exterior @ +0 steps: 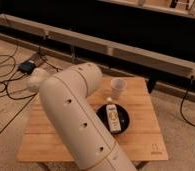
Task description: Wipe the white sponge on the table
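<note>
One wooden slatted surface (141,137) stands on a floor, its left half covered by one thick white robot arm (76,117) bent across it. The pincer is out of sight behind the arm, its fingers pressed together. The white sponge is hidden from view. On the right part sit one white cup (117,88) and, near it, one dark round plate (126,116) carrying one white labelled bottle (113,120) lying flat. One small dark box (27,66) and several cables (1,86) lie on the floor.

Warm, dim indoor light fell from above on the light wooden slatted table (146,141). The big white perforated robot arm (76,120) caught the brightest light, without glare, and hid the gripper behind it. The background was dark.
</note>
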`<act>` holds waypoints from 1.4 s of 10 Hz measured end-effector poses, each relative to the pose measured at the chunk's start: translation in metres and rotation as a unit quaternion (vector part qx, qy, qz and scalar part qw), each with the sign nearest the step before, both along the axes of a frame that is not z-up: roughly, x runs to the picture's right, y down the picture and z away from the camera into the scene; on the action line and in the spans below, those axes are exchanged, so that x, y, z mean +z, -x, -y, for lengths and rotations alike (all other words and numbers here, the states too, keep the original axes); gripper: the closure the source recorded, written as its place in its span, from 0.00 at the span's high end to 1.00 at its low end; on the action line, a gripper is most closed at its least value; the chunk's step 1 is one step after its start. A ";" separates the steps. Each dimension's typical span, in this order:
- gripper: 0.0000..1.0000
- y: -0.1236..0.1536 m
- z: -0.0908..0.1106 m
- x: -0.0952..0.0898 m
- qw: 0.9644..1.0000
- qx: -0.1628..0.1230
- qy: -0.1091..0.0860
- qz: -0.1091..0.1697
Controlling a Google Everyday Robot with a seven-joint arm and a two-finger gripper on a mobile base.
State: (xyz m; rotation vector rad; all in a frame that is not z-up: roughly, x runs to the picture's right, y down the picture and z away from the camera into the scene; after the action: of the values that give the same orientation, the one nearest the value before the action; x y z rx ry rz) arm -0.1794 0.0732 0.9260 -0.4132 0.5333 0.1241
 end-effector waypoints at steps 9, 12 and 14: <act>0.00 0.055 -0.081 -0.037 0.994 -0.074 0.046 0.067; 0.00 0.029 -0.107 -0.061 0.992 -0.077 0.068 0.073; 0.00 -0.004 -0.118 -0.065 0.992 -0.080 0.076 0.056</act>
State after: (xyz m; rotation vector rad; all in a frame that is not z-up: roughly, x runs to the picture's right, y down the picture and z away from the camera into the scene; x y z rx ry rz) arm -0.1754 0.1907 0.8608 -0.5212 0.4643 -0.0938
